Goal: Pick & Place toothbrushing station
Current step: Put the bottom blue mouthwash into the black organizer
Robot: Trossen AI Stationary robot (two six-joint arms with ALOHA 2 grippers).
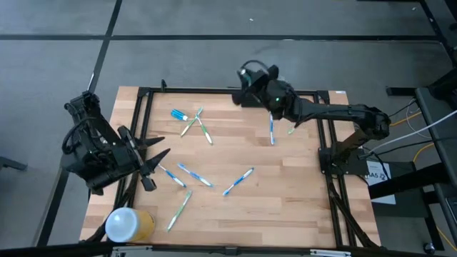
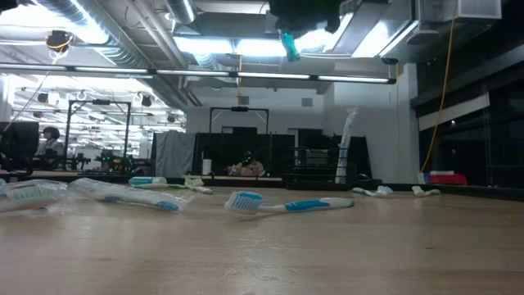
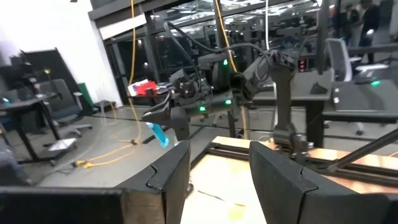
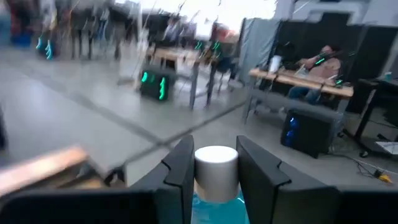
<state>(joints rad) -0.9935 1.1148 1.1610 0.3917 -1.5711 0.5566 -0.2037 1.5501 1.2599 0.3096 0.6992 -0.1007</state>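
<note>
Right tool (image 4: 214, 148): narrow, clamped on a white-capped blue item (image 2: 288, 45), raised over the desk's (image 1: 285, 207) far edge.
Left tool (image 1: 158, 165): wide, empty, at the desk's left edge.
Station: cannot tell where.

Below your right pincer (image 1: 251, 89) the wood is bare. Toothbrushes (image 1: 194, 175) lie just in front of your left pincer (image 1: 158, 163); a yellow cylinder (image 1: 131, 224) sits beside it.

Lying on the table (image 1: 285, 207): eight toothbrushes (image 1: 238, 181), perhaps a ninth too small to tell. Also one white-topped yellow cylinder (image 1: 128, 224), plus one white-capped blue item (image 4: 216, 171) pinched in the right gripper (image 4: 214, 155).
</note>
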